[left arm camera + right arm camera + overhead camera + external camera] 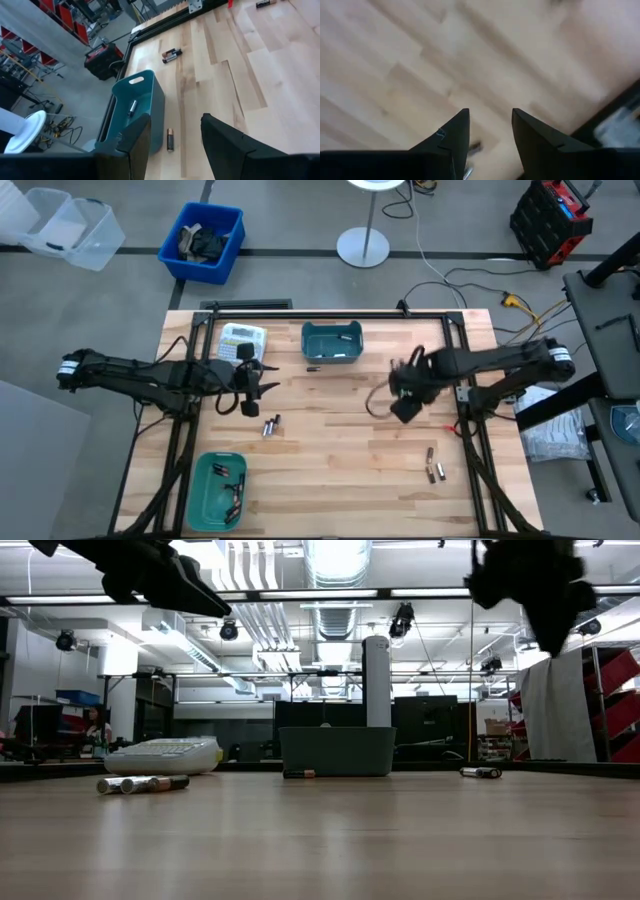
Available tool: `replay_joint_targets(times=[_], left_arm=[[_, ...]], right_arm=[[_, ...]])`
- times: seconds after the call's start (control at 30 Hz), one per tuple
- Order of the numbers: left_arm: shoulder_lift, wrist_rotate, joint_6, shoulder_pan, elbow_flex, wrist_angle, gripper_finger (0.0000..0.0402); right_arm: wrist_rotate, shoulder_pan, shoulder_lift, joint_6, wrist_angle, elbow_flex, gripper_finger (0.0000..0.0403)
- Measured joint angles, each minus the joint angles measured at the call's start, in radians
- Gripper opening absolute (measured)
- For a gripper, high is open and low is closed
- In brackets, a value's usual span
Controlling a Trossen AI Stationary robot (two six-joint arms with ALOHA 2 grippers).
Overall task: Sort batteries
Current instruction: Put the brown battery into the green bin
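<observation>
Both grippers empty, jaws apart; batteries loose on table.

High: left gripper (247, 388) above batteries (270, 425); right gripper (402, 406) mid-table. L wrist: battery (170, 139) beside teal bin (150, 107). Centre over one cell before descending.

Overhead and table-level cameras (plus wrists) share the table (340, 460).

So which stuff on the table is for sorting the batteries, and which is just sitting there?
For the job:
- small grey and dark cylinder batteries, some towards the front right
- teal plastic bin at the back
- teal plastic bin at the front left
- left hand and right hand, both open

Just lying about:
- white label-maker with keypad
</observation>
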Motion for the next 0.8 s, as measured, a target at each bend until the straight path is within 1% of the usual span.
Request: replay_joint_targets(times=[0.2, 0.37, 0.57, 0.8], left_arm=[[0.0, 0.0, -0.002, 0.0, 0.0, 0.0, 0.0155], [0.0, 0.0, -0.003, 0.0, 0.0, 0.0, 0.0155], [0.0, 0.0, -0.005, 0.0, 0.0, 0.0, 0.0155], [0.0, 0.0, -0.048, -0.001, 0.0, 0.0, 0.0155]], right_arm=[[-0.087, 0.192, -0.003, 0.291, 0.025, -0.117, 0.0154], [-0.089, 0.329, -0.007, 0.469, 0.127, -0.22, 0.0162], [-0.09, 0.407, -0.012, 0.606, 0.312, -0.338, 0.0161], [-0.091, 0.455, -0.012, 0.711, 0.337, -0.39, 0.0151]])
